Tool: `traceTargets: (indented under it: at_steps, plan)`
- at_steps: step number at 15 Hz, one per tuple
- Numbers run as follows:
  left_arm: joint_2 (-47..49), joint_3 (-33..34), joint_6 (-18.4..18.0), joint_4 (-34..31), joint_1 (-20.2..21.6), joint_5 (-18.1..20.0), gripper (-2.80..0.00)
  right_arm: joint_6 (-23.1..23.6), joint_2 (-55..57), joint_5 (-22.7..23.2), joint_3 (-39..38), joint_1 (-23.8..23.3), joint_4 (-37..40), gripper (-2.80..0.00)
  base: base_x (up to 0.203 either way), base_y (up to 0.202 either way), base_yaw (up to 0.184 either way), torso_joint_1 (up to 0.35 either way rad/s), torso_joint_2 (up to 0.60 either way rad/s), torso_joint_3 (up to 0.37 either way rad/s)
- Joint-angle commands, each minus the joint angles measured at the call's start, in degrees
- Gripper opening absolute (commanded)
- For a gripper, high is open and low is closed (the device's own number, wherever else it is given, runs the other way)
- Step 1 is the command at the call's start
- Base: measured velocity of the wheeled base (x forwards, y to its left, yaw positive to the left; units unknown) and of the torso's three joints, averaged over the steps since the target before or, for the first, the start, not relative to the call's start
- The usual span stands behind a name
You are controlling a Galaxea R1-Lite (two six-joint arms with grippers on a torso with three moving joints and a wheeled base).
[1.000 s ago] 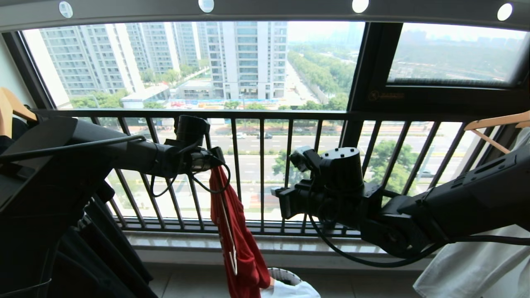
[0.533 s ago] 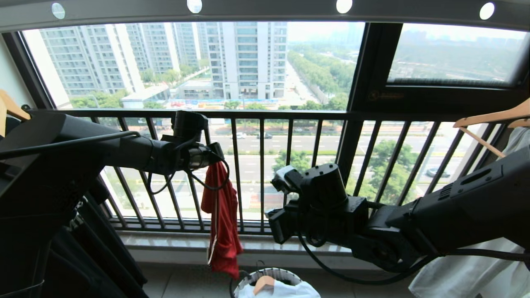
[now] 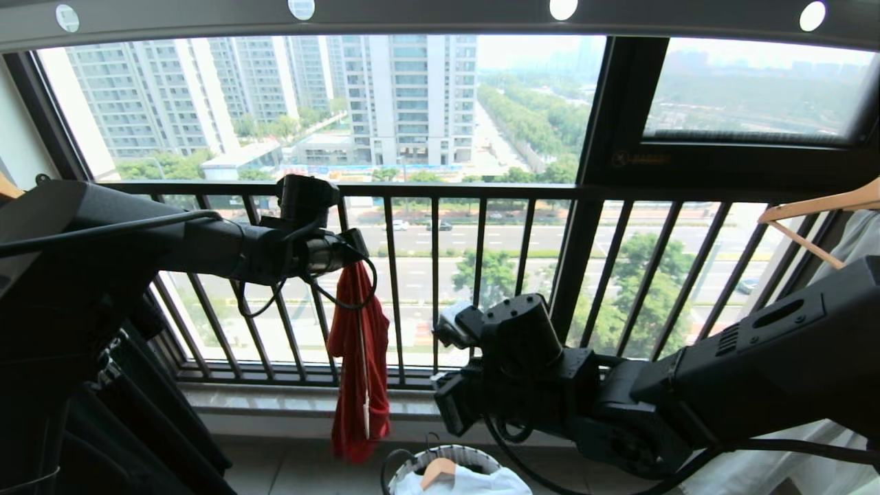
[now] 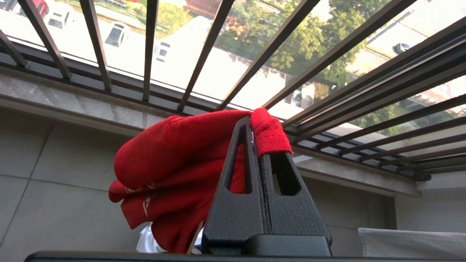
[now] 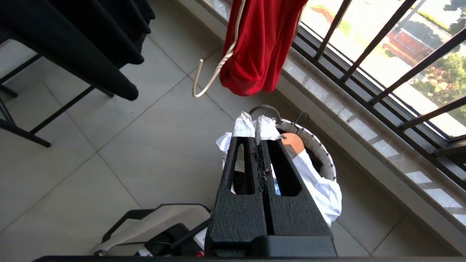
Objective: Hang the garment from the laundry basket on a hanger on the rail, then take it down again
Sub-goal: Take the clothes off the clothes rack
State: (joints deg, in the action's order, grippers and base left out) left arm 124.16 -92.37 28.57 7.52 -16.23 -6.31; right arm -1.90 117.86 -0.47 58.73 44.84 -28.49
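At ten o'clock in the head view, the left gripper (image 3: 354, 256) pinches the garment (image 3: 357, 364), which hangs above the laundry basket (image 3: 474, 456) at six o'clock. Left wrist view: fingers (image 4: 240, 145) clamp red fabric. Right wrist view: right gripper (image 5: 256, 131) closed, empty; hanger (image 5: 213, 72) dangles at eleven o'clock.

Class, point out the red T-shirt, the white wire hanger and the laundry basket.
red T-shirt (image 3: 357, 371), head view, hanging folds.
white wire hanger (image 5: 209, 82), right wrist view, hook's shank.
laundry basket (image 5: 320, 153), right wrist view, woven rim.
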Motion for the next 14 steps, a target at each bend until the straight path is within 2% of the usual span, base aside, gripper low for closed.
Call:
traceTargets:
  at_steps: [1,4,5,11,14]
  plan:
    - [-0.41,-0.10,0.17,0.12,0.14,-0.10,-2.80,0.95,1.07,-0.46,-0.12,0.62,0.40,-2.80,0.000,0.000,0.000,0.000,0.00,0.000]
    - [-0.87,-0.42,1.40,0.21,0.23,-0.01,-2.80,2.87,2.46,-3.13,-0.46,1.94,0.82,-2.80,0.000,0.000,0.000,0.000,0.00,0.000]
    - [-1.09,-0.53,2.06,0.18,0.23,-0.01,-2.80,2.87,2.73,-3.14,-0.54,2.29,0.81,0.00,0.000,0.000,0.000,0.000,0.00,0.000]
    - [-2.52,-0.62,2.19,-0.05,0.50,-0.01,-2.80,2.71,6.75,-3.19,0.37,4.95,-0.08,0.00,0.000,0.000,0.000,0.000,0.00,0.000]
    - [-3.06,-0.71,2.19,-0.05,1.02,-0.01,-2.80,2.89,9.13,-3.21,0.34,6.12,-6.05,0.00,0.000,0.000,0.000,0.000,0.00,0.000]
